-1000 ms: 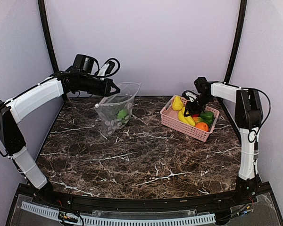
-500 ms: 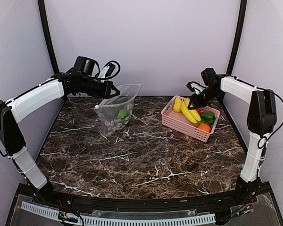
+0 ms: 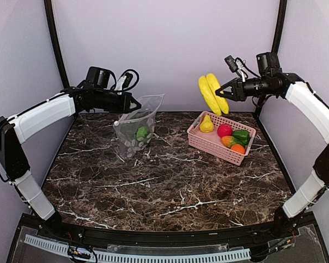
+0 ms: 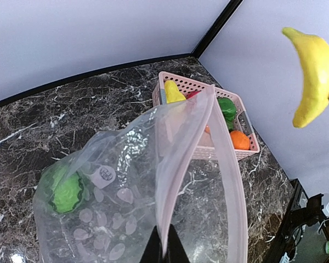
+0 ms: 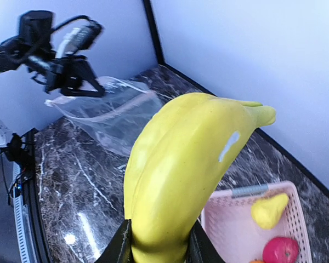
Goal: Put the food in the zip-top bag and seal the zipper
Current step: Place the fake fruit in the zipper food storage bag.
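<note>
My right gripper point(image 3: 226, 90) is shut on the yellow banana point(image 3: 211, 93) and holds it in the air above the pink basket's left end; the banana fills the right wrist view point(image 5: 178, 175) and shows at the upper right of the left wrist view point(image 4: 313, 74). My left gripper point(image 3: 132, 103) is shut on the pinkish zipper strip point(image 4: 167, 164) of the clear zip-top bag point(image 3: 136, 131), holding its mouth open. A green piece point(image 3: 142, 132) lies inside the bag, also in the left wrist view point(image 4: 63, 186). Yellow pear point(image 3: 206, 124), red fruit point(image 3: 225, 130), green pepper point(image 3: 241, 135) and orange point(image 3: 237, 148) lie in the basket.
The pink slotted basket point(image 3: 208, 144) stands at the back right of the dark marble table. Black frame posts rise at both back corners against the pale walls.
My right gripper took the banana out of the basket and lifted it up and a little left. The left gripper still holds the bag open in the same place.
</note>
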